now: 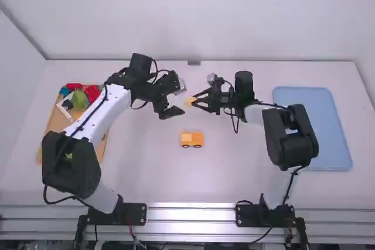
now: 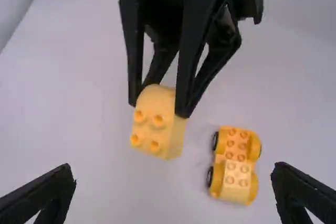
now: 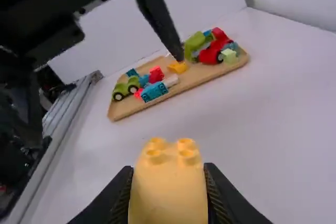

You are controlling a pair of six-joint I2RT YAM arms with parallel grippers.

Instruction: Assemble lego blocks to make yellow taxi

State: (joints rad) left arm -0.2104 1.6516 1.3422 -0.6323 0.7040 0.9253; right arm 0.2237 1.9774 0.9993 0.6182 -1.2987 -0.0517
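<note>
While looking down from high, shows the yellow car (image 1: 191, 139) standing upright on the table (image 1: 149, 174). Just beyond the car, has the yellow block (image 1: 190, 102) clamped in the right gripper (image 1: 197, 100), off the table. Also beyond the car but slightly left, has the left gripper (image 1: 178, 100) wide open and empty, near the block. Well left of the car, shows the wooden board (image 1: 54, 122) bearing coloured bricks (image 1: 92, 93); well right of the car, the blue tray (image 1: 313, 124).

From the left wrist, shows both fingers far apart with nothing between. Farther off, shows the block gripped near the car, with four studs towards the camera. Shows a paler piece (image 2: 237, 176) on one end of the car, and black wheels (image 2: 215, 140) along one side.

From the right wrist, shows both fingers closed on the sides of the block, with studs facing away from the palm. Beyond, on the board left of the car, shows a wheeled green toy (image 3: 125, 86) and a red toy (image 3: 212, 53).
</note>
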